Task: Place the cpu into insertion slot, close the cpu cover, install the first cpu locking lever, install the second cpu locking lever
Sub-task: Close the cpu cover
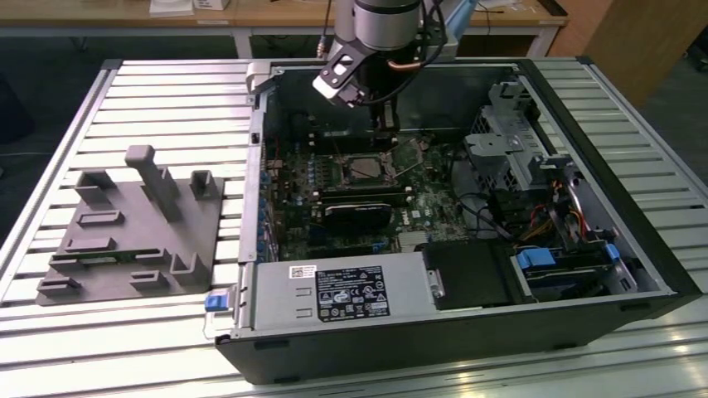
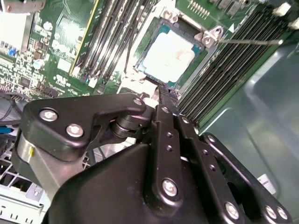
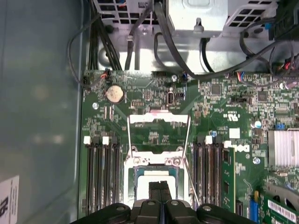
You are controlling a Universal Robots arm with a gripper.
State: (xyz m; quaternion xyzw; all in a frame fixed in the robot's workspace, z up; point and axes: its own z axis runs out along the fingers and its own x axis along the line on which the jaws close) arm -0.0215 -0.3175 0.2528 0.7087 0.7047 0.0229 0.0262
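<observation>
Over the cpu (image 2: 168, 56), jaws pressed together; nothing held.

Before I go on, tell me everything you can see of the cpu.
The cpu is a small flat square chip with a pale, dull metallic top and a thin green edge. It lies level in the insertion slot, uncovered: the cpu cover is swung back. The shut gripper hangs over one edge; contact cannot be judged.

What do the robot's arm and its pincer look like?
The arm is a silvery-grey tube. Its pincer is matte black: jointed link bars held by silver screws, ending in two narrow fingers. A black cable runs beside the wrist.
</observation>
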